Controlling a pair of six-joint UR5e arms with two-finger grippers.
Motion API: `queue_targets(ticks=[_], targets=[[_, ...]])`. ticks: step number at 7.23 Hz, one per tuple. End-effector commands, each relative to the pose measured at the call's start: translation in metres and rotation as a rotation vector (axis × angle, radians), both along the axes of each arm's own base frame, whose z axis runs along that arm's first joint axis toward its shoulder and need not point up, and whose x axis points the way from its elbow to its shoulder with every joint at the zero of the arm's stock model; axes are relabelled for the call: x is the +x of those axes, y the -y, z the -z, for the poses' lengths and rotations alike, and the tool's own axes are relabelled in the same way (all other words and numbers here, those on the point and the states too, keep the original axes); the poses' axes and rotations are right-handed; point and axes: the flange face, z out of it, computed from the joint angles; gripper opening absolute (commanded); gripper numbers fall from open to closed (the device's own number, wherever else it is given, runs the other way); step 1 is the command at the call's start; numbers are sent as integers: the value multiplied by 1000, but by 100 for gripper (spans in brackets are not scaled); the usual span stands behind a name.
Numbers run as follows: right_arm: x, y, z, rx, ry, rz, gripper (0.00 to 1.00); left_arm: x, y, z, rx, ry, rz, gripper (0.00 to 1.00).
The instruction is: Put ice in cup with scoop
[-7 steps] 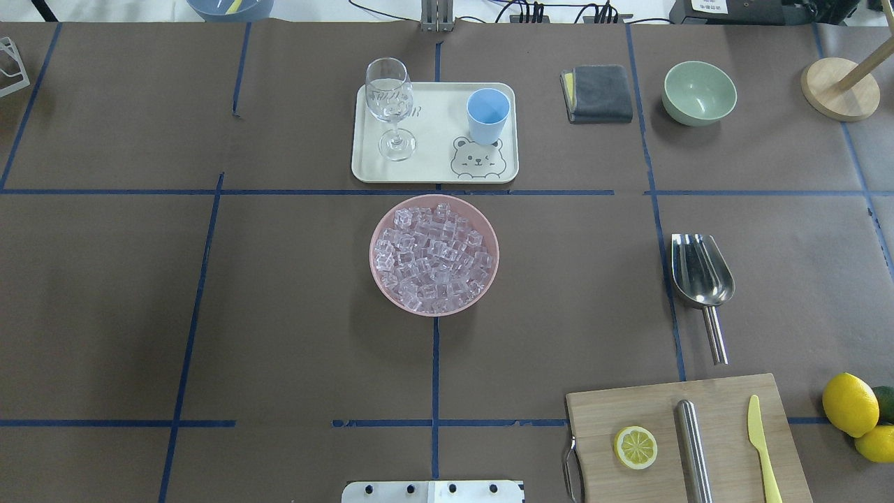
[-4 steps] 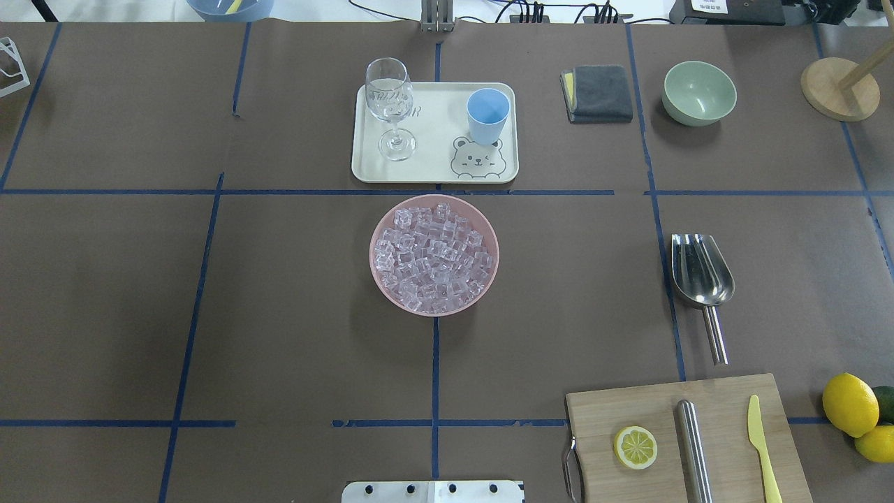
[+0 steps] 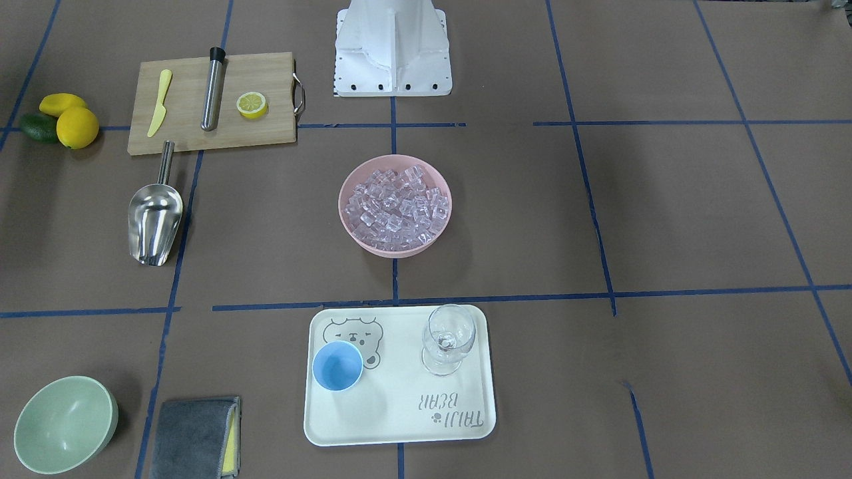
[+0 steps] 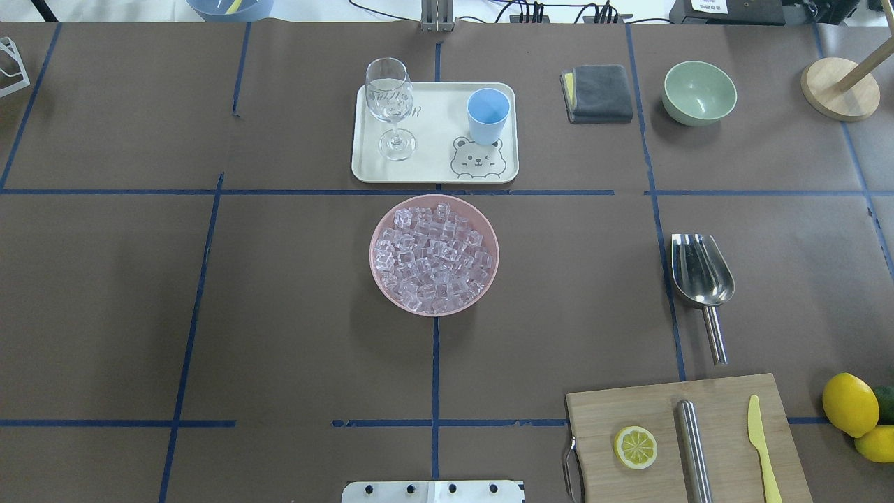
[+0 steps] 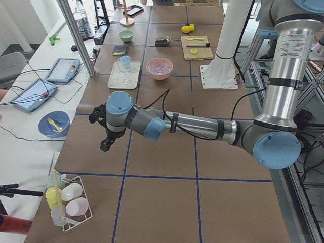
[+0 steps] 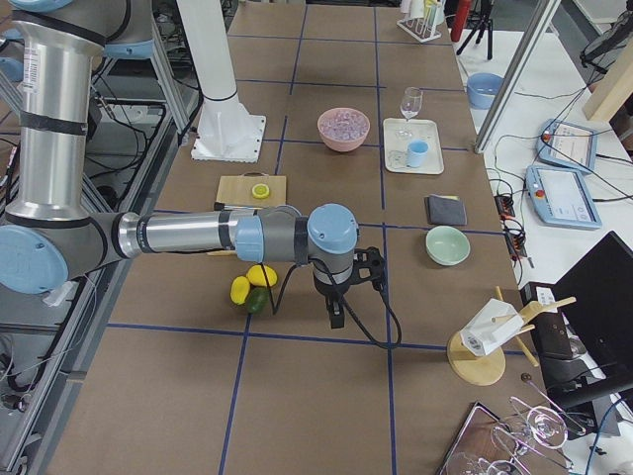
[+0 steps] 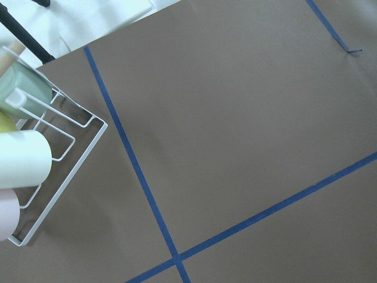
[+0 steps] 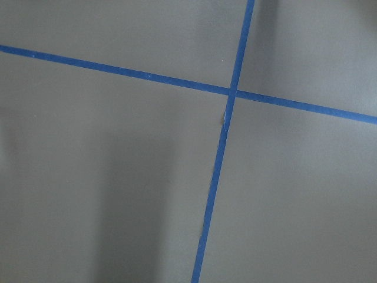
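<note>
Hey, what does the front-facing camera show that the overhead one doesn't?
Only front-facing: the black tip of the steel cylinder, and the upright part of the robot's white pedestal. Only overhead: the round wooden stand and a blue bowl at the far edge. Both: the ice in the pink bowl, the cup and glass on the tray, the scoop, and the cutting board.

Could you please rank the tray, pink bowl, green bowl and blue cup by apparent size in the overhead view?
Largest to smallest:
cream rectangular tray
round pink bowl
pale green bowl
small light-blue cup
</note>
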Motion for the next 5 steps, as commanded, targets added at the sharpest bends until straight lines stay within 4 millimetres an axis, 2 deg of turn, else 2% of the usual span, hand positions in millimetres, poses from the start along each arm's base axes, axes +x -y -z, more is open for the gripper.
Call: queue_targets(ticks=[1, 2, 3, 5], targets=[[-1, 2, 7, 13, 1, 0, 100, 27, 2, 15, 96, -11, -36, 100], [-2, 4, 11, 18, 1, 2, 100, 31, 2, 21, 112, -27, -22, 100], [-5, 5, 14, 6, 6, -10, 100, 51, 1, 33, 161, -44, -43, 100], [-21, 7, 34, -7, 11, -26, 100, 117, -12, 62, 422, -90, -171, 100]])
